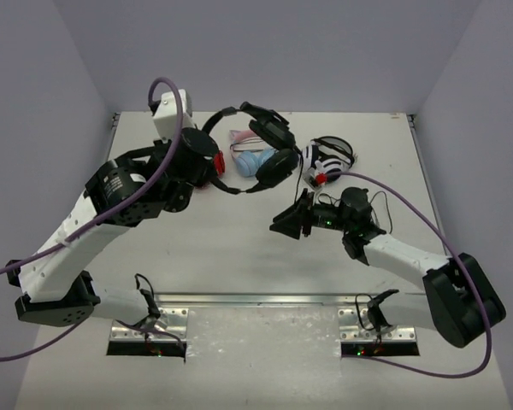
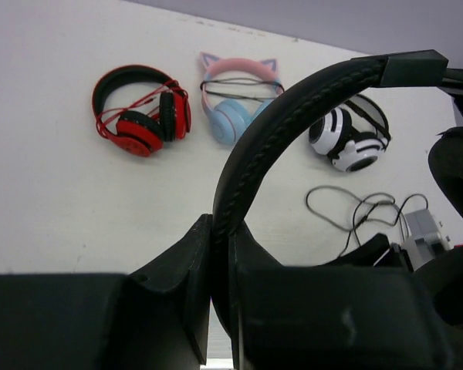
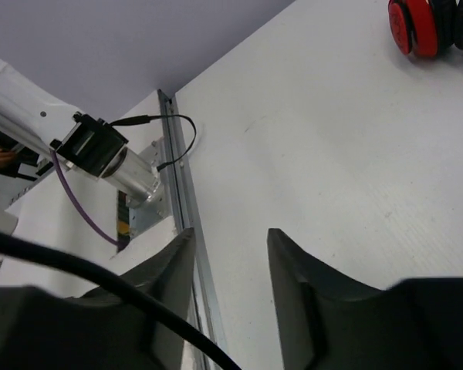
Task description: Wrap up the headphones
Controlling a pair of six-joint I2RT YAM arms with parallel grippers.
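Note:
The all-black headphones (image 1: pixel 272 147) hang above the table's far middle. My left gripper (image 1: pixel 210 167) is shut on their thin headband; in the left wrist view the padded headband (image 2: pixel 293 108) arcs up from between my closed fingers, gripper (image 2: pixel 221 231). Their thin black cable (image 2: pixel 363 206) lies looped on the table near the right arm, also in the top view (image 1: pixel 378 205). My right gripper (image 1: pixel 282 224) is open and empty, well above the table's middle. In the right wrist view a stretch of black cable (image 3: pixel 100 279) crosses in front of the gripper's (image 3: pixel 230 239) left finger, not between the jaws.
A red-and-black pair (image 2: pixel 139 116), a pink-and-blue cat-ear pair (image 2: pixel 235 108) and a white-and-black pair (image 2: pixel 347 142) lie along the far side. The pink pair (image 1: pixel 252 158) and white pair (image 1: pixel 329 158) sit under and beside the held headphones. The metal base rail (image 3: pixel 181 200) runs along the near edge.

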